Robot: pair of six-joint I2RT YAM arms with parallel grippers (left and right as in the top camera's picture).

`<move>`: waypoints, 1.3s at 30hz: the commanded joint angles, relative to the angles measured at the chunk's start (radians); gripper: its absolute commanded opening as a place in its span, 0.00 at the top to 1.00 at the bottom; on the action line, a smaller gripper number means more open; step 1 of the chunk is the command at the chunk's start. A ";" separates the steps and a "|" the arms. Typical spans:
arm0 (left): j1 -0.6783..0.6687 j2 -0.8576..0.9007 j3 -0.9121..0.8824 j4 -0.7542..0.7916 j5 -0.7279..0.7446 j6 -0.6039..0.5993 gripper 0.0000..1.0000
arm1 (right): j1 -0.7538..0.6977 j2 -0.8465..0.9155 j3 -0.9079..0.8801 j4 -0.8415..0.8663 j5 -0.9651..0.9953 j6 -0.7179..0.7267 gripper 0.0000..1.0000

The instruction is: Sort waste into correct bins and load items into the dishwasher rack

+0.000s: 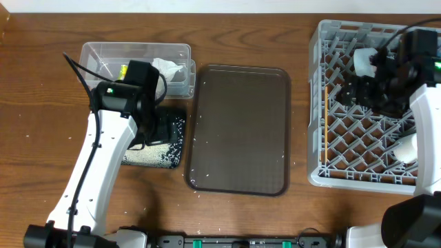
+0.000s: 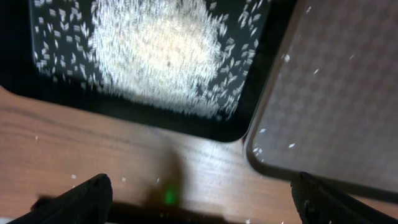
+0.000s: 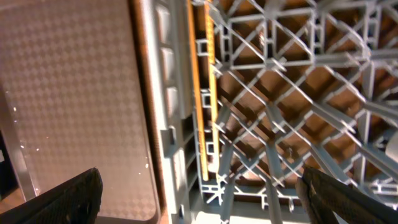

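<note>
The clear tub (image 1: 103, 55) at the back left holds a white tissue (image 1: 169, 69) and a yellow-green wrapper (image 1: 124, 69). The black tray (image 1: 172, 148) in front of it holds a heap of white rice (image 2: 155, 50). My left gripper (image 2: 199, 205) hangs open and empty over the table beside that tray (image 2: 249, 118). The grey dishwasher rack (image 1: 315, 103) stands at the right with a white cup (image 1: 363, 60) at the back, another (image 1: 406, 148) at the right, and chopsticks (image 3: 202, 93) along its left wall. My right gripper (image 3: 205, 205) is open and empty over the rack's left edge (image 3: 168, 137). The blue plate and the bowl are out of view.
A large brown serving tray (image 1: 238, 131) lies between the black tray and the rack, with a few rice grains on it. It also shows in the left wrist view (image 2: 336, 93) and the right wrist view (image 3: 68, 93). Stray grains lie on the wooden table (image 2: 93, 149).
</note>
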 commanded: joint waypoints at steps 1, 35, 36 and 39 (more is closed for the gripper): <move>0.003 -0.041 -0.050 -0.008 -0.005 0.009 0.06 | -0.014 -0.074 -0.064 0.009 0.003 -0.004 0.01; -0.006 -0.835 -0.512 0.412 -0.006 -0.051 0.00 | 0.003 -1.139 -0.719 0.077 0.092 0.033 0.01; -0.006 -0.835 -0.512 0.412 -0.005 -0.051 0.00 | 0.003 -1.139 -0.719 0.077 0.092 0.033 0.01; -0.006 -0.835 -0.512 0.412 -0.006 -0.051 0.00 | 0.003 -1.139 -0.719 0.077 0.092 0.033 0.01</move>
